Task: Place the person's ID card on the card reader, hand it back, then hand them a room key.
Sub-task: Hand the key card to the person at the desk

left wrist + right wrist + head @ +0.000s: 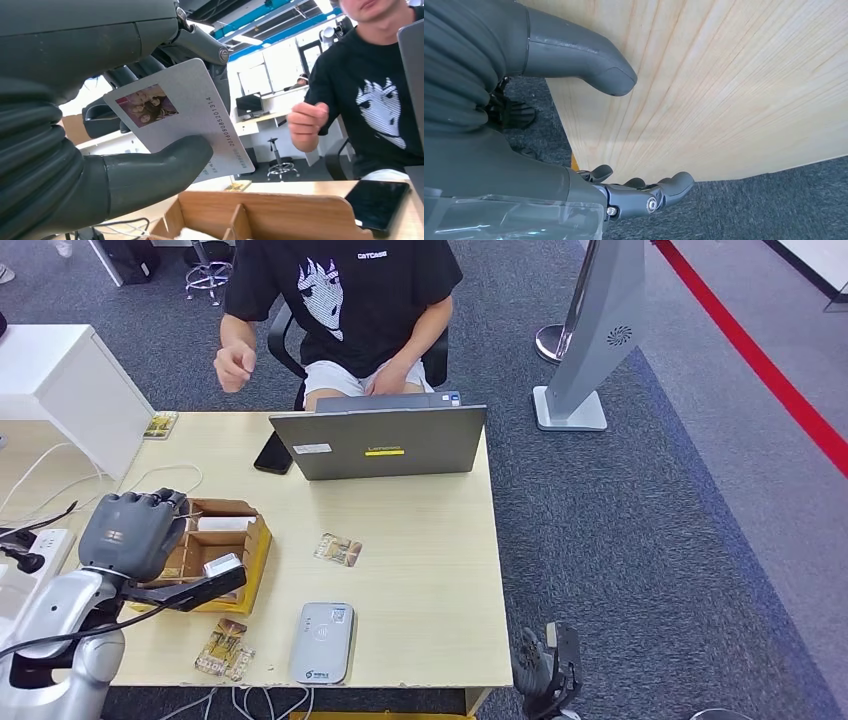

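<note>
Head view: left hand (133, 533) raised above the left part of the worktop (430, 570), over the wooden divided box (215, 550); a card (222, 565) shows edge-on under the palm. Left wrist view: ID card (182, 117) pinched between the thick thumb (155, 167) on its printed face and the darker fingers (200, 45) behind it; the card is tilted, with a small photo at one corner and a row of digits along one edge; it sits above the box's wooden wall (270, 215), not touching it. Card reader (322, 642), a grey rounded slab, lies flat near the worktop's near edge, apart from the held card; two patterned cards lie on the wood, one (338, 550) near the middle, one (225, 648) just left of the reader. Person (345, 310) in a black printed T-shirt sits on the far side behind an open grey laptop (378, 442); one of the person's hands (233, 367) is lifted in a loose fist, well apart from the robot's hand; a black phone (272, 453) lies beside the laptop. Right hand (545, 665) hangs low off the worktop's near right corner; right wrist view: right hand's fingers (659, 192) loosely curled and apart from the thumb, holding nothing, the worktop's pale wooden top surface (724, 90) close behind them, grey carpet (774, 200) beside it.
</note>
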{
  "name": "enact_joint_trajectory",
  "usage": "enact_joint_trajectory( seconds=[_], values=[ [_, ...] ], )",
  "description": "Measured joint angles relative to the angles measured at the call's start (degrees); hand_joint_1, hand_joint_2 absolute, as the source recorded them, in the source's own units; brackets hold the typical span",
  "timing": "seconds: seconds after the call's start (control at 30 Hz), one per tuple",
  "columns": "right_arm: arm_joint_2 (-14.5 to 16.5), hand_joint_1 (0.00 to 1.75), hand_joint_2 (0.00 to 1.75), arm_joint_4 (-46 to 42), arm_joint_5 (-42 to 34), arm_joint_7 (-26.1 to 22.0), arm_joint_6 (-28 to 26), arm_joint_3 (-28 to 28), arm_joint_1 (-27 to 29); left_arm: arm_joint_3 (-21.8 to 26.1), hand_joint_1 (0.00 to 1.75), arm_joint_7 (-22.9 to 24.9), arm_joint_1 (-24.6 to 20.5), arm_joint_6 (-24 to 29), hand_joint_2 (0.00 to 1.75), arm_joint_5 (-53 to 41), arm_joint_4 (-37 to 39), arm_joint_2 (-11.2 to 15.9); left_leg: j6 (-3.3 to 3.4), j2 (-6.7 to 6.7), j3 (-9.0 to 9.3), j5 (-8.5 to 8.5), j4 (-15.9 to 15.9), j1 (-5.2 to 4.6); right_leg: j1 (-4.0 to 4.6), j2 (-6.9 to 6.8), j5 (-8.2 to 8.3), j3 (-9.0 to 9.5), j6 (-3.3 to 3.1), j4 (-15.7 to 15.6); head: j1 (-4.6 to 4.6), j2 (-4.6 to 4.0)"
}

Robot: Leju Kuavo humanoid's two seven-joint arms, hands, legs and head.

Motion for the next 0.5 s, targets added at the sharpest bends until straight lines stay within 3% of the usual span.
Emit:
enact_joint_trajectory(
  seconds=[0.5],
  values=[
    [0.0, 0.00, 1.75, 0.2, 0.2, 1.1, -0.6, 2.0, -0.4, 0.0, 1.75, 4.0, -10.1, -3.0, 1.75, -3.4, 7.2, 0.2, -0.08, 0.28, 0.01, 0.04, 0.0, 0.02, 0.10, 0.28, 0.08, -0.07, -0.12, 0.0, -0.02, 0.00]
  ],
)
